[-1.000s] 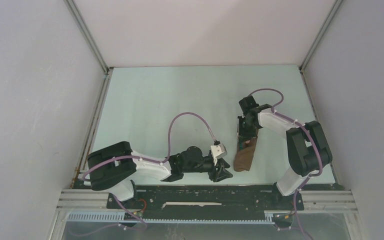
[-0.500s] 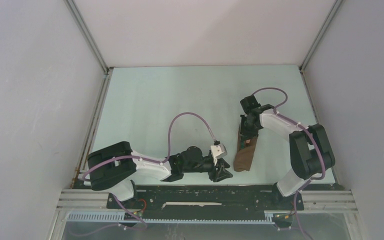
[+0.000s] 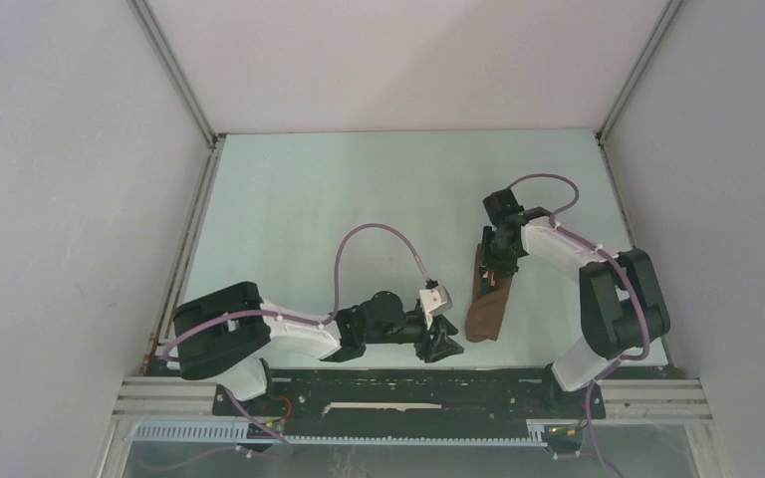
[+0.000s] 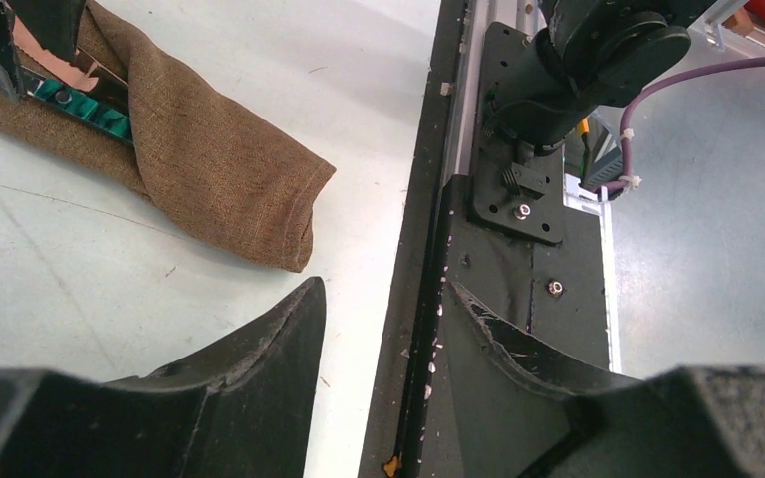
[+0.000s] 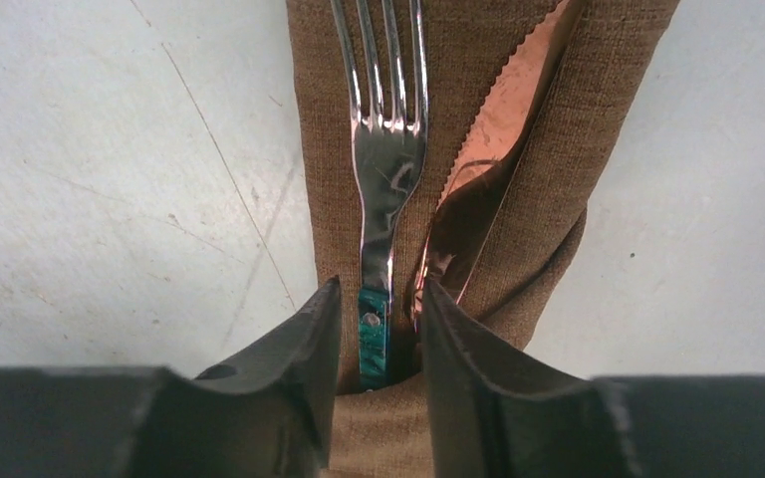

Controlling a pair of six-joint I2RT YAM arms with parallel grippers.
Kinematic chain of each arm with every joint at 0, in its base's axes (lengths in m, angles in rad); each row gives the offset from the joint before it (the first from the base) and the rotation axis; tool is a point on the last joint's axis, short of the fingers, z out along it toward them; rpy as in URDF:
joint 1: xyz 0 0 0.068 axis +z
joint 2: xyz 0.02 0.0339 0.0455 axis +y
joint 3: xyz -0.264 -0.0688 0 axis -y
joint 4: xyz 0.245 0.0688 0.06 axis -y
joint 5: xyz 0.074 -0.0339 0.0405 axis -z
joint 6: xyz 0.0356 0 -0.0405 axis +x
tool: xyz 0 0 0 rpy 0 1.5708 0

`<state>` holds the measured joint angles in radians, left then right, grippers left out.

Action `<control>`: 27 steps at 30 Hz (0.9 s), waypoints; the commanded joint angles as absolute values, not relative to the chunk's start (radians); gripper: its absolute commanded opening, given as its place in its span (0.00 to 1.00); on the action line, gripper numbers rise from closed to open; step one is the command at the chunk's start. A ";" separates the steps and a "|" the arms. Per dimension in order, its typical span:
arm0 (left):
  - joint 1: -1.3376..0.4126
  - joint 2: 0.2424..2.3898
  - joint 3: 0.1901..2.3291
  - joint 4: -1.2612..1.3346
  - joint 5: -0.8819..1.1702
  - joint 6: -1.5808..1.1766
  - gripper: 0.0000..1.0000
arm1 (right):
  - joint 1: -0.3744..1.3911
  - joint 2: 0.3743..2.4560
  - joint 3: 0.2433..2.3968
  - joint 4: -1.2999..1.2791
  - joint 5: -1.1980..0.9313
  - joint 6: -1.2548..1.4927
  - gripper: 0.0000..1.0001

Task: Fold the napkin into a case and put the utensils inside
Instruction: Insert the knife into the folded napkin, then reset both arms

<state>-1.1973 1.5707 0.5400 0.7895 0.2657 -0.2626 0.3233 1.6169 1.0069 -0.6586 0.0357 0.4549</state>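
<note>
The brown napkin is folded into a narrow case (image 3: pixel 486 307) lying lengthwise right of centre; the left wrist view shows its closed end (image 4: pixel 224 164). Both utensils sit in its open end: a silver fork (image 5: pixel 388 169) with a green handle, and a copper-coloured knife (image 5: pixel 488 139) tucked under a cloth flap (image 5: pixel 558 149). My right gripper (image 5: pixel 379 291) is open and straddles the fork's handle, with a small gap on each side. My left gripper (image 4: pixel 381 289) is open and empty, low over the table's near edge, just short of the case.
A black rail (image 4: pixel 438 249) runs along the table's near edge, under my left gripper. The right arm's base (image 4: pixel 578 70) stands at its right end. Grey enclosure walls (image 3: pixel 70 199) close in both sides and the back.
The right jaws were shut on the fork's handle and have now parted from it. The right wrist has shifted slightly back and right. The left arm has not moved.
</note>
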 commanded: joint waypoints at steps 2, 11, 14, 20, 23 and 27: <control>-1.185 1.460 0.540 0.790 0.240 -0.282 0.55 | 0.335 1.486 1.028 -0.714 0.040 0.431 0.49; -1.172 1.006 0.802 0.141 -0.063 -0.288 0.62 | 0.381 0.939 1.183 -0.887 -0.110 0.331 0.63; -1.145 0.908 0.997 -0.133 -0.282 -0.250 0.69 | 0.368 0.785 1.275 -0.901 -0.140 0.313 0.71; -1.048 0.795 1.297 -0.349 -0.522 -0.127 0.91 | 0.368 0.577 1.473 -0.895 -0.084 0.255 1.00; -1.049 0.725 1.344 -0.326 -0.636 -0.071 1.00 | 0.369 0.554 1.555 -0.922 -0.035 0.209 1.00; -1.048 0.651 1.378 -0.313 -0.686 -0.011 1.00 | 0.370 0.522 1.593 -0.937 0.000 0.189 1.00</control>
